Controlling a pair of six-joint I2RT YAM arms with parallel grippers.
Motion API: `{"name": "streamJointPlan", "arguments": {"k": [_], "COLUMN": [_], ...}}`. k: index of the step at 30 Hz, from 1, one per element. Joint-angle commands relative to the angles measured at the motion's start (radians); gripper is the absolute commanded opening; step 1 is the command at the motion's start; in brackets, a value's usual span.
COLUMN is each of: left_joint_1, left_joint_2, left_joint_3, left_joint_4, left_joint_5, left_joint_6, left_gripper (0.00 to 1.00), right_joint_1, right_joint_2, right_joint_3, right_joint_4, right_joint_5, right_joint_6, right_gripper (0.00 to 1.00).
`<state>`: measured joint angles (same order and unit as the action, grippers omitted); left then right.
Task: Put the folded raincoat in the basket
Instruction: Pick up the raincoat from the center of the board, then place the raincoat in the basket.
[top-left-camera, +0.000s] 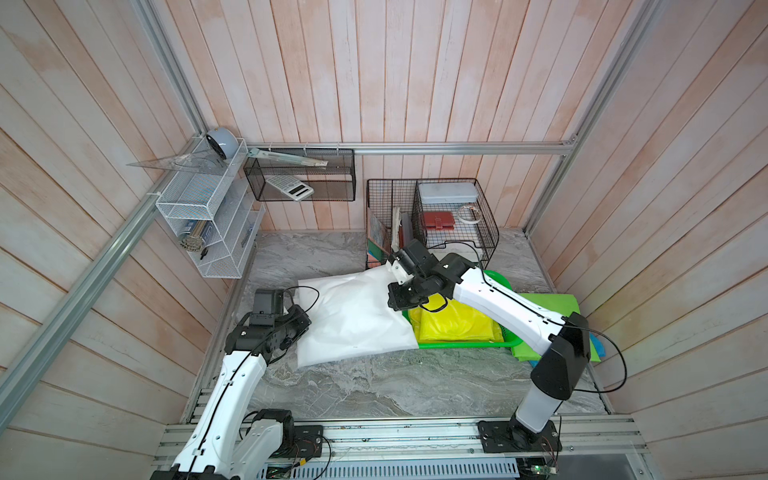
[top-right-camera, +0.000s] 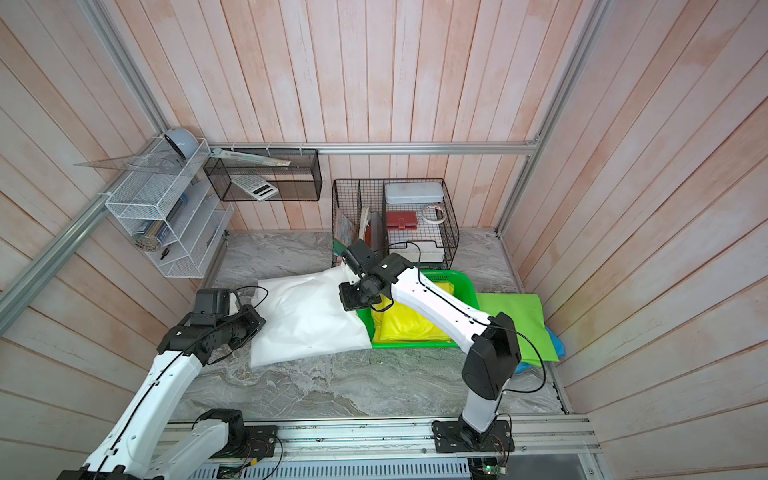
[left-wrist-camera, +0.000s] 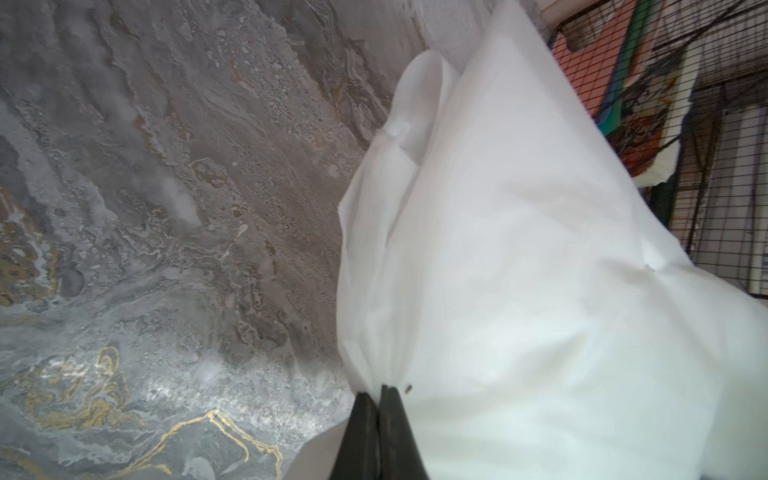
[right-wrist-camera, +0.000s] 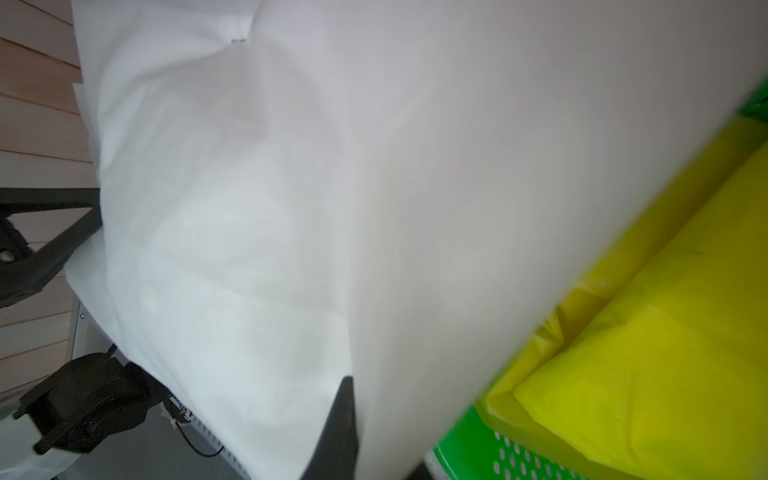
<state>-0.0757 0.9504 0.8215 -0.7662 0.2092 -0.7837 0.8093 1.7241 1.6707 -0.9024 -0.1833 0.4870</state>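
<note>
A white folded raincoat hangs stretched well above the marble table between my two grippers. Its right edge overlaps the left end of the green basket. My left gripper is shut on the raincoat's left edge, well above the table. At the right edge my right gripper pinches the white sheet above the basket's left end. Only one of its fingers shows. A yellow folded raincoat lies in the basket.
A light green folded raincoat lies right of the basket, over something blue. A black wire organiser stands right behind the basket. A white wire rack and a black mesh shelf hang on the walls.
</note>
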Motion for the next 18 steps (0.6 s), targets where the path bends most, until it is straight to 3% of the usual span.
{"name": "streamJointPlan", "arguments": {"k": [1, 6, 11, 18], "left_joint_1": [-0.077, -0.286, -0.512, -0.682], "left_joint_2": [0.024, 0.167, 0.413, 0.758], "left_joint_3": [0.067, 0.18, 0.366, 0.673], "left_joint_4": [0.027, 0.12, 0.189, 0.203], "left_joint_5": [0.034, -0.071, -0.182, -0.256], "left_joint_6": [-0.064, -0.137, -0.172, -0.179], "left_gripper": [0.0, 0.0, 0.0, 0.0], "right_joint_1": [-0.056, -0.171, -0.313, -0.532], "right_joint_2": [-0.063, -0.198, -0.369, -0.426], "right_joint_3": [-0.02, -0.136, -0.286, -0.336], "right_joint_4": [-0.042, -0.02, 0.032, -0.049], "right_joint_5": [0.049, 0.062, 0.114, 0.139], "right_joint_6": [-0.02, -0.021, -0.029, -0.094], "right_gripper": [0.04, 0.04, 0.04, 0.03]}}
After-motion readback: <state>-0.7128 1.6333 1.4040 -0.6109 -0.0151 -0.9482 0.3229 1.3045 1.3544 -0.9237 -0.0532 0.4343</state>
